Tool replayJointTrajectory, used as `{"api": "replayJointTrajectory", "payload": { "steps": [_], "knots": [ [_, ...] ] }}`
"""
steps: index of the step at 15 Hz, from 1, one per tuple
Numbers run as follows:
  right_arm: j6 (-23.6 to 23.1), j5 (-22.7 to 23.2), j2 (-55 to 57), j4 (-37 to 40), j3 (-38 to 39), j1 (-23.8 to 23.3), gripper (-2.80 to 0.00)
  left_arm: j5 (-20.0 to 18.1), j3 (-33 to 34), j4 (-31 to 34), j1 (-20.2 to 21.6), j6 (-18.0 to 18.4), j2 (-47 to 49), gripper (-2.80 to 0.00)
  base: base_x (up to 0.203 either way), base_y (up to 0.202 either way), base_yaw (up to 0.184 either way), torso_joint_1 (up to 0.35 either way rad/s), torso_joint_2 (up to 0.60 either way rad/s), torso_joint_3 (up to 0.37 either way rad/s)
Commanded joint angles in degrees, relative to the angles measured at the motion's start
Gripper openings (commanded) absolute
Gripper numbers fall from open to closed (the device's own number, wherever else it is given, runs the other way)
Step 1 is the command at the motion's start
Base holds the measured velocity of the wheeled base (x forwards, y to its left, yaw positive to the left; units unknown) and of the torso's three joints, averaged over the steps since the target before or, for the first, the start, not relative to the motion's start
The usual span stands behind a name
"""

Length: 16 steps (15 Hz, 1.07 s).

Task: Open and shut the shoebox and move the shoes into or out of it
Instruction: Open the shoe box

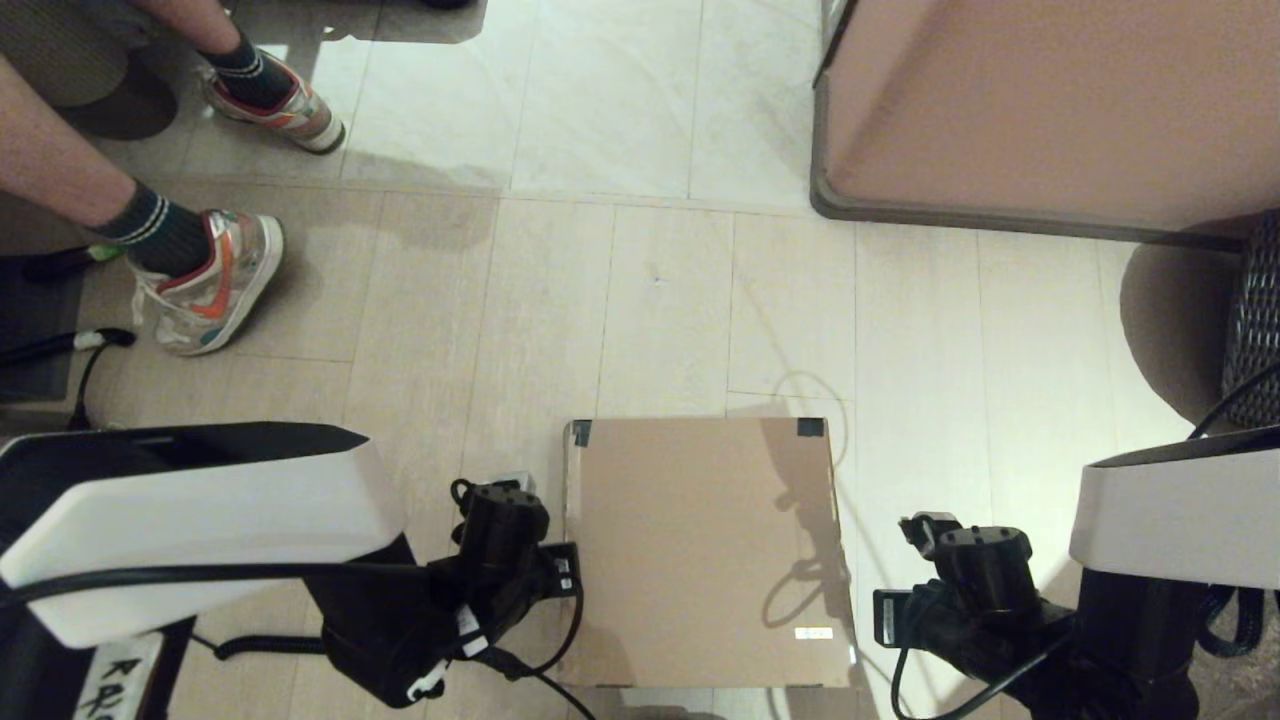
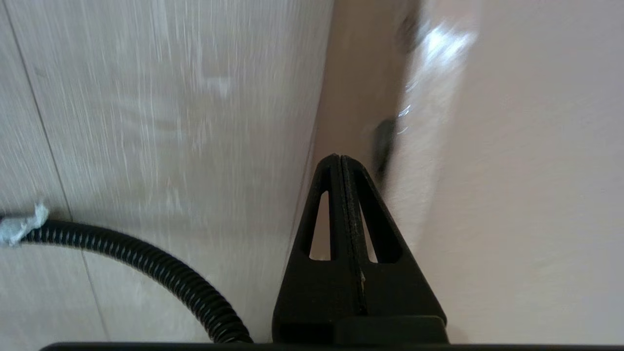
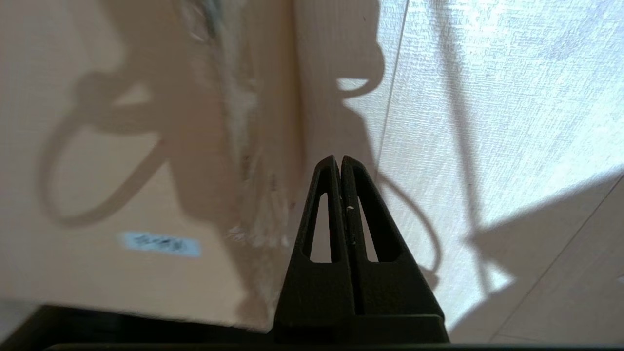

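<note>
1. The shoebox (image 1: pixel 705 550) sits on the pale wood-look floor (image 1: pixel 660 300) directly in front of the robot, between its two arms, with its lid down flat.
2. Black tape (image 1: pixel 810 427) marks the lid's two far corners, and a small white sticker (image 1: pixel 813 633) lies near the lid's near right corner.
3. The shoes cannot be seen anywhere; whether they are inside the box cannot be told.
4. The left hand (image 2: pixel 340 158) hangs low just beside the box's left wall, its two fingers pressed together with nothing between them.
5. The right hand (image 3: pixel 340 158) hangs just beside the box's right wall over the floor, its fingers likewise pressed together and holding nothing.
6. A corrugated black cable (image 2: pixel 146 263) runs across the floor near the left hand.
7. A large pinkish-brown cabinet (image 1: pixel 1050 110) with a grey edge stands at the far right.
8. A person's legs, in dark socks and silvery sneakers (image 1: pixel 210 285) with orange accents, stand at the far left, well apart from the box.
</note>
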Motion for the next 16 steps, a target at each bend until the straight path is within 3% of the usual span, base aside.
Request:
{"api": "replayJointTrajectory", "payload": {
  "steps": [1, 5, 9, 10, 13, 16],
  "knots": [
    [-1.2, -0.7, 5.2, -0.4, -0.9, 0.1, -2.8, 0.1, -0.8, 0.5, -0.2, -0.1, 2.3, -2.8, 0.0, 0.0, 0.0, 0.0, 0.0, 0.0],
    [-1.6, 0.3, 4.9, -0.4, 1.0, 2.0, -2.8, -0.1, -1.4, 0.7, -0.7, -0.4, 3.1, -2.8, 0.0, 0.0, 0.0, 0.0, 0.0, 0.0],
    [3.8, 8.7, -0.2, -0.7, 6.8, 2.7, -2.8, -0.3, -1.4, 4.7, -2.4, -4.5, -0.2, -2.8, 0.0, 0.0, 0.0, 0.0, 0.0, 0.0],
    [5.7, 8.8, -0.4, -0.8, 6.9, 2.7, -2.8, -0.2, -1.3, 6.0, -2.8, -5.5, -1.3, -2.8, 0.0, 0.0, 0.0, 0.0, 0.0, 0.0],
    [5.3, 8.3, 2.0, -0.8, 6.1, 2.8, -2.8, -0.1, 0.0, 6.5, -3.1, -6.2, -1.7, -2.8, 0.0, 0.0, 0.0, 0.0, 0.0, 0.0],
    [4.7, 5.0, 4.9, -3.7, 5.2, 2.8, -2.8, 0.3, 0.9, 6.3, -3.1, -6.2, -1.0, -2.8, 0.0, 0.0, 0.0, 0.0, 0.0, 0.0]
  ]
}}
